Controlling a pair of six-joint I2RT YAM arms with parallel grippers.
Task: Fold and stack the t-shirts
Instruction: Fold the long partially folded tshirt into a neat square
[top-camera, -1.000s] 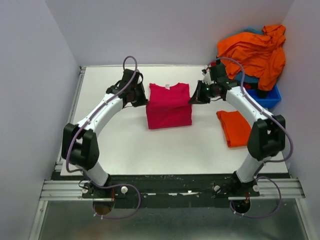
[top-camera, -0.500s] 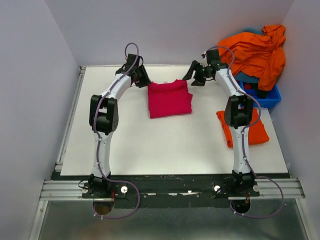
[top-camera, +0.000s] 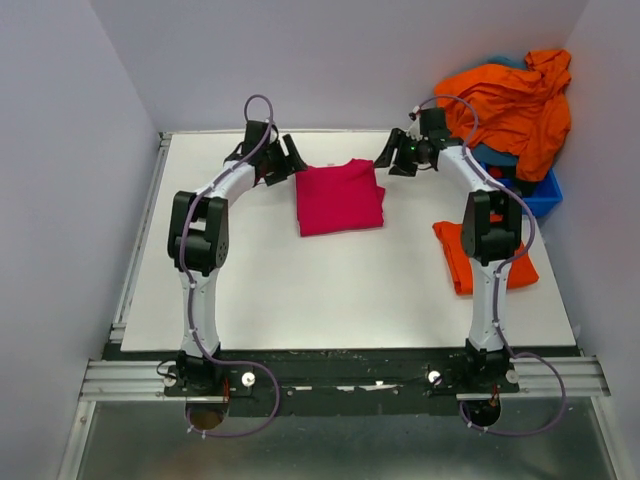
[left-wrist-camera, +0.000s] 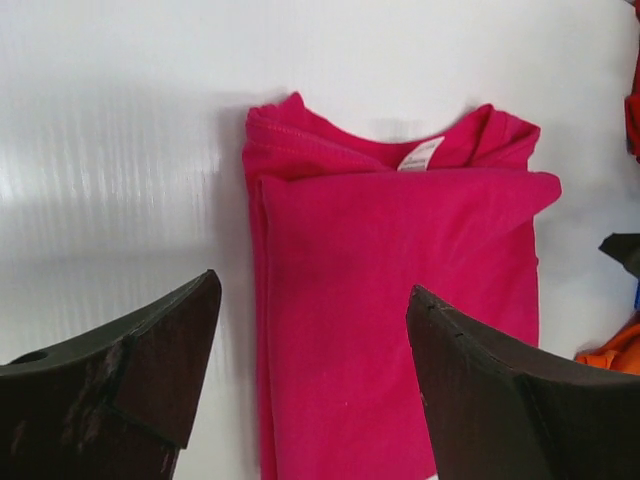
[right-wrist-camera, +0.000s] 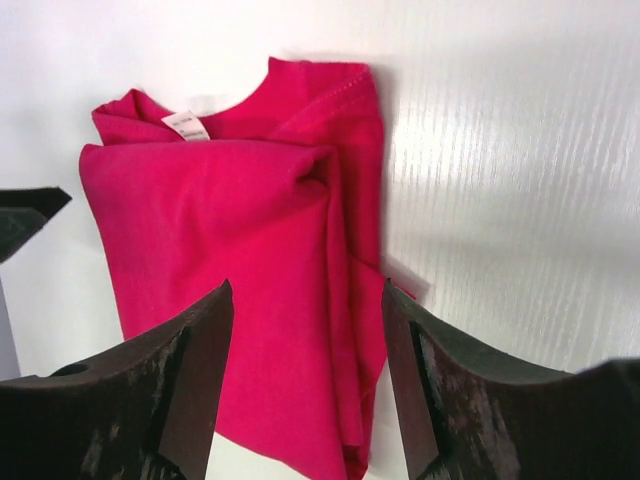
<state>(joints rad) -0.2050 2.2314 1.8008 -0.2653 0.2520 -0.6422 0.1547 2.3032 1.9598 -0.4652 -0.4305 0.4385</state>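
A magenta-pink t-shirt (top-camera: 340, 197) lies folded in a flat rectangle on the white table, its white neck label (left-wrist-camera: 422, 153) at the far edge. My left gripper (top-camera: 290, 160) hovers open just off the shirt's far-left corner, nothing between its fingers. My right gripper (top-camera: 388, 158) hovers open off the far-right corner, also holding nothing. The left wrist view shows the pink shirt (left-wrist-camera: 400, 300) below my open left gripper (left-wrist-camera: 312, 285). The right wrist view shows the pink shirt (right-wrist-camera: 230, 220) under my open right gripper (right-wrist-camera: 306, 285). A folded orange t-shirt (top-camera: 480, 258) lies at the right, partly behind the right arm.
A blue bin (top-camera: 535, 195) stands at the back right corner, heaped with a crumpled orange t-shirt (top-camera: 510, 100) over some teal cloth (top-camera: 495, 155). Grey walls close in the table on the left, back and right.
Both grippers were shut at the pink shirt's sides; they swung to its far edge and opened, letting go. The shirt now lies shorter, front to back.
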